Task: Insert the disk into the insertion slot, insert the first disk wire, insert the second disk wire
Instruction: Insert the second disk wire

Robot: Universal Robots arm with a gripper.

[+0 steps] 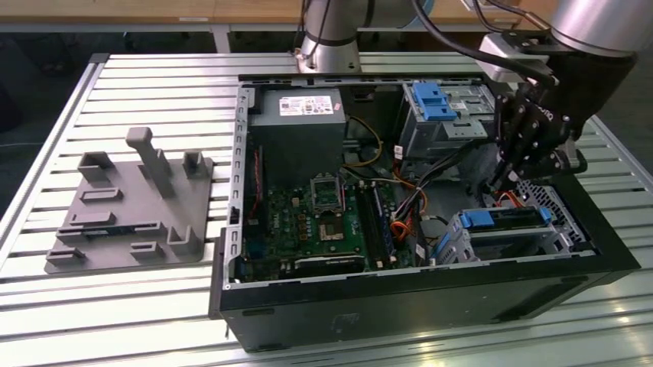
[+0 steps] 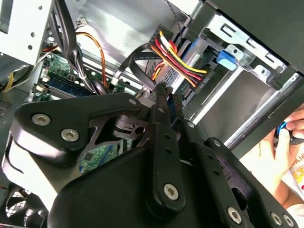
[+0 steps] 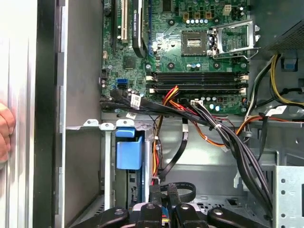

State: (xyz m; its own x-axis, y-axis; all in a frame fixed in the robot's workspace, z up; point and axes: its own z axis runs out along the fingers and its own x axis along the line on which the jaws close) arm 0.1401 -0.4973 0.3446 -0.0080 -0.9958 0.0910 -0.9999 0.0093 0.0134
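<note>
In the exterior view the disk already lies flat in the slot, its length running 9-to-3, at about 6 o'clock just below the tool, which is clenched around a red-orange wire.

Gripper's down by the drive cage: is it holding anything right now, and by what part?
The gripper looks shut on the connector end of a disk wire, right at the back of the disk seated in the insertion slot.
</note>
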